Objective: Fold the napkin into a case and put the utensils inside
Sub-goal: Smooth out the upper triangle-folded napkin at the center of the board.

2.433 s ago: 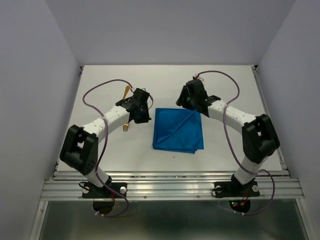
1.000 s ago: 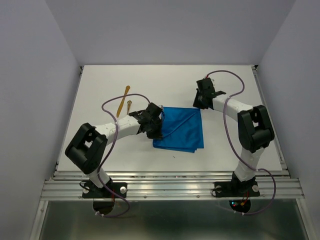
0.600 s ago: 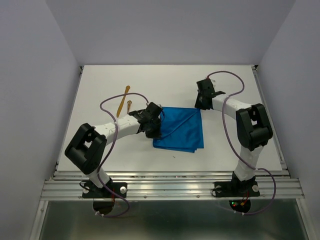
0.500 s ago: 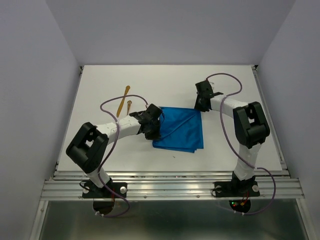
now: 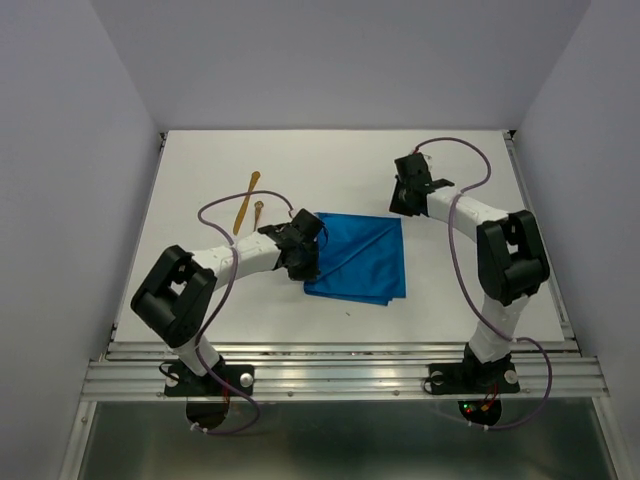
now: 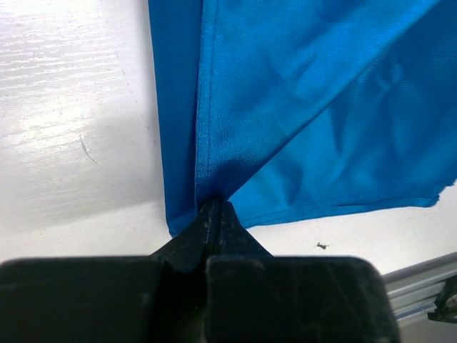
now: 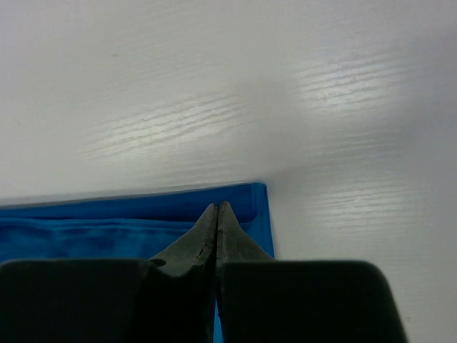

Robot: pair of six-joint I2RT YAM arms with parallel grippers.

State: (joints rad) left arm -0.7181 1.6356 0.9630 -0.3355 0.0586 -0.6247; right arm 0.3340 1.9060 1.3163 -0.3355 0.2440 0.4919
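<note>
Napkin: the bright blue cloth (image 5: 360,262) lies folded flat in a rough rectangle on the white table (image 5: 330,165), about midway between the two arms, with a diagonal crease across it.
Left gripper and napkin: the left gripper (image 5: 306,270) sits at the cloth's left edge, toward its near-left corner. Its jaws are squeezed together on a ridge of fabric.
Right gripper and napkin: the right gripper (image 5: 402,208) sits at the far-right corner. Its jaws are pressed tight and its tips hover over the cloth just inside that corner.
Left wrist view only: creases fan out from the black fingertips (image 6: 227,218), and a raised fold runs straight into them, so the pinch is plain here. The cloth's corner lies just beside the tips. A metal rail (image 6: 421,282) shows at the lower right.
Right wrist view only: the fingertips (image 7: 227,218) meet with no gap over a layered blue edge, with bare table beyond it. Whether any cloth is caught between them cannot be told.
Top view only: it shows both arms and the whole cloth at once, but neither grip can be read from it.
Utensils: the golden-orange pieces (image 5: 246,198) lie side by side on bare table, beyond and to the left of the left gripper and apart from the cloth. The one nearer the gripper is the fork.
Case: the cloth is a flat folded sheet, and the utensils lie outside it.
</note>
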